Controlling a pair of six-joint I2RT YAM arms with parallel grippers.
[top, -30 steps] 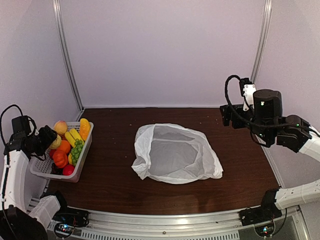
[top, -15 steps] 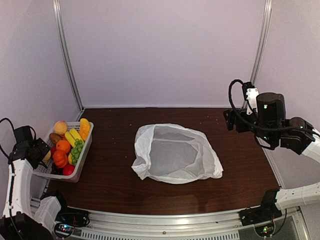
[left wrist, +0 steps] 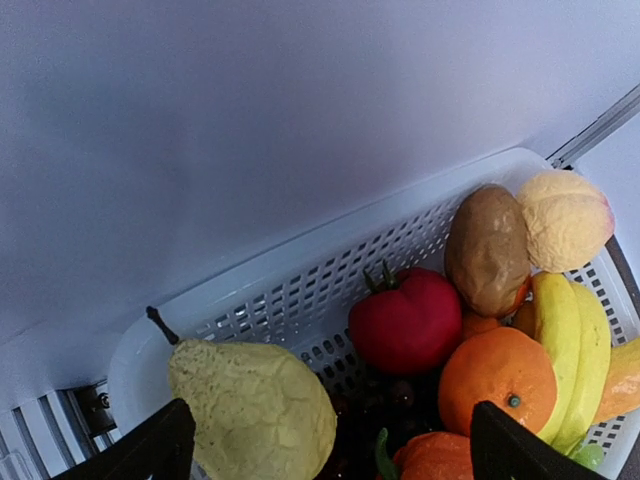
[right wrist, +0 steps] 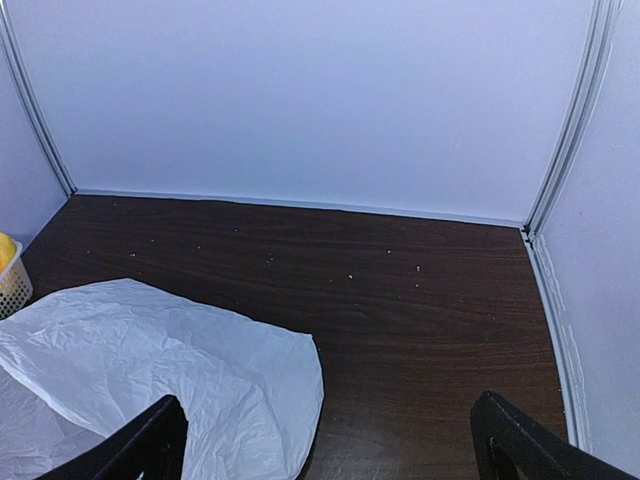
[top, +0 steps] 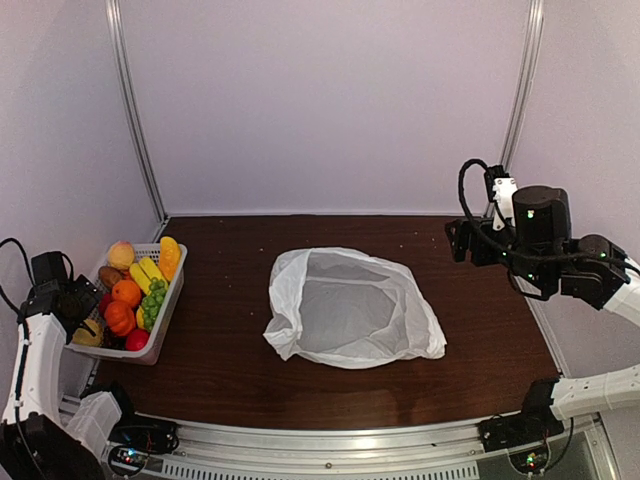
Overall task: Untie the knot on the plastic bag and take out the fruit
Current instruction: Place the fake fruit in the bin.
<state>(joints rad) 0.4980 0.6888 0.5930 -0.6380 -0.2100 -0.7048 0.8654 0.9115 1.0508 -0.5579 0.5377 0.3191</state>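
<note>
1 plastic bag [top: 350,310] lying flat, mid-table [top: 225,375]. Fruit [top: 140,290] in 1 white basket [left wrist: 285,305], left edge, well apart from bag. Left wrist view: 1 pear [left wrist: 250,410], 1 kiwi [left wrist: 487,250], 1 peach [left wrist: 565,218], 2 bananas [left wrist: 570,350]. Left gripper [left wrist: 330,455] over basket, jaws wide, empty. Right gripper [right wrist: 330,445] aloft, wide, empty.

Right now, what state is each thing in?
Bag, no knot showing, mouth open, lying slack on the table, looks empty.
Basket, upright, full of fruit.
Pear, lying in the basket, not gripped.
Left gripper, open, empty, over the basket.
Right gripper, open, empty, raised off the table.
</note>
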